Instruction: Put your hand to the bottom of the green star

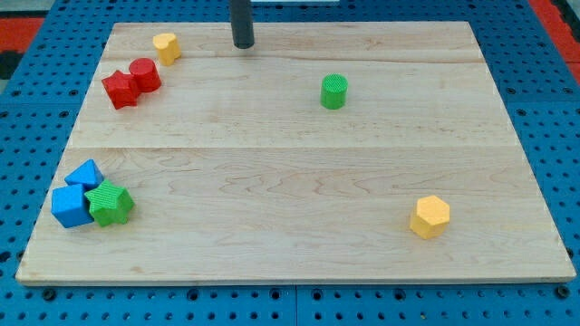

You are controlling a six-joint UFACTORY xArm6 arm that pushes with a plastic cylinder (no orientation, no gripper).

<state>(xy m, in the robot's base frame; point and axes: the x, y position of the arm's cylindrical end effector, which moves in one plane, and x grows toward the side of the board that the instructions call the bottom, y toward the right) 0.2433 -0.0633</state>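
Observation:
The green star [111, 203] lies near the board's lower left corner, touching a blue cube [71, 206] on its left and a blue block [86, 174] above it. My tip [243, 44] is at the view's top, left of centre, far up and to the right of the green star. It touches no block.
A yellow block [166, 47] sits left of my tip. A red star [120, 90] and a red cylinder [145, 74] touch each other at upper left. A green cylinder [333, 91] stands right of centre. A yellow hexagon [430, 217] lies at lower right. The wooden board [299, 244] rests on blue pegboard.

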